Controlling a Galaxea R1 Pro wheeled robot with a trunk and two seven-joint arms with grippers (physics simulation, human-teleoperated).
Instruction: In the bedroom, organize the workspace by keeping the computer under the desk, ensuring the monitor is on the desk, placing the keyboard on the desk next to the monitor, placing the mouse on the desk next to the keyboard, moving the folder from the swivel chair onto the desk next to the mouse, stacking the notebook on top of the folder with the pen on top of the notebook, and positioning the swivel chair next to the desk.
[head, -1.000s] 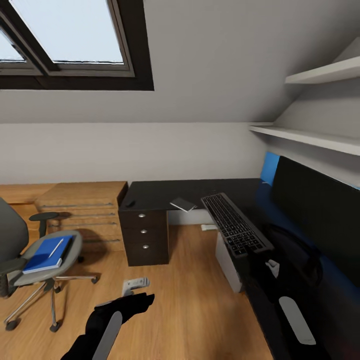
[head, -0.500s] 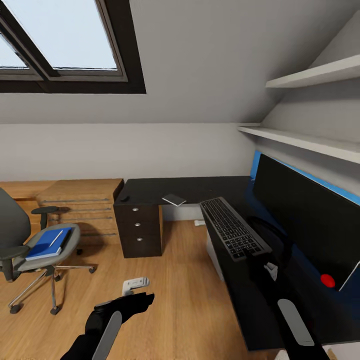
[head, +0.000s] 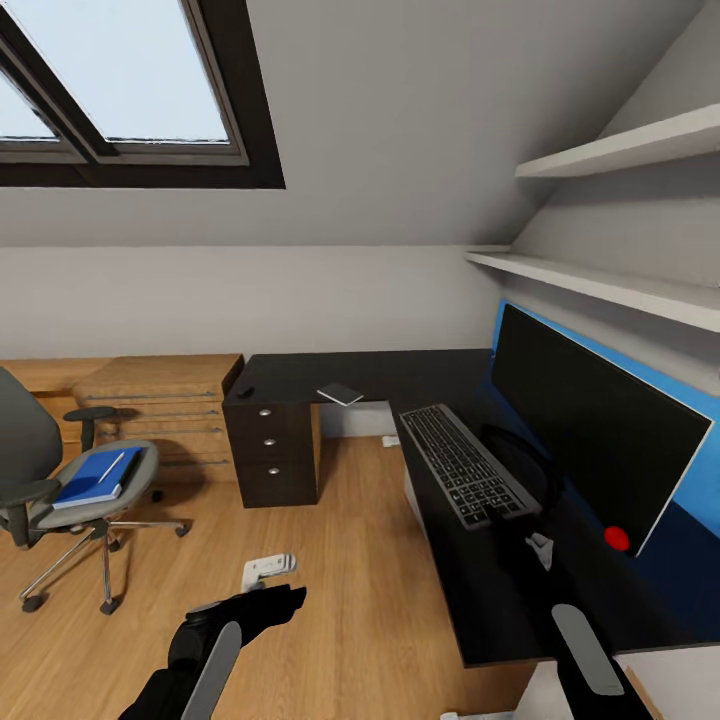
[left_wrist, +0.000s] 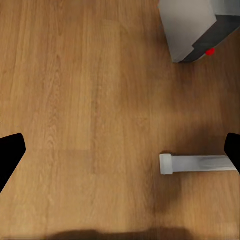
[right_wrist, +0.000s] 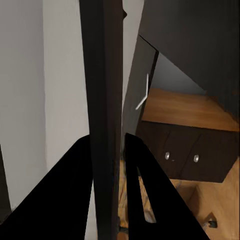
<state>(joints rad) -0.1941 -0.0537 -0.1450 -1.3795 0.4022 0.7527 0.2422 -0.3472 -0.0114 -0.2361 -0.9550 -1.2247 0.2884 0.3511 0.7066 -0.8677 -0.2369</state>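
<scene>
The black keyboard (head: 462, 462) hangs lengthwise over the black desk (head: 500, 610), in front of the monitor (head: 590, 430). My right gripper (head: 512, 517) is shut on the keyboard's near end; in the right wrist view the keyboard's edge (right_wrist: 105, 100) runs between the fingers (right_wrist: 82, 195). Out over the wooden floor my left gripper (head: 285, 598) stands open and holds nothing, its fingertips (left_wrist: 10, 155) wide apart. The swivel chair (head: 40, 495) stands at the left, carrying a blue folder (head: 95, 480) with a white pen (head: 112, 466). A small dark mouse (head: 245, 391) and a thin grey notebook (head: 340, 393) lie on the desk's far wing.
The white piece just beyond my left gripper is part of the gripper itself. The grey computer tower (left_wrist: 192, 30) stands on the floor by the desk. A drawer unit (head: 272, 450), a wooden dresser (head: 160, 400) and wall shelves (head: 600, 285) surround the room.
The camera has shifted, so more of the monitor and the desk's near end shows. The keyboard stays in my right gripper, now in front of the monitor. The left arm looks unchanged.
</scene>
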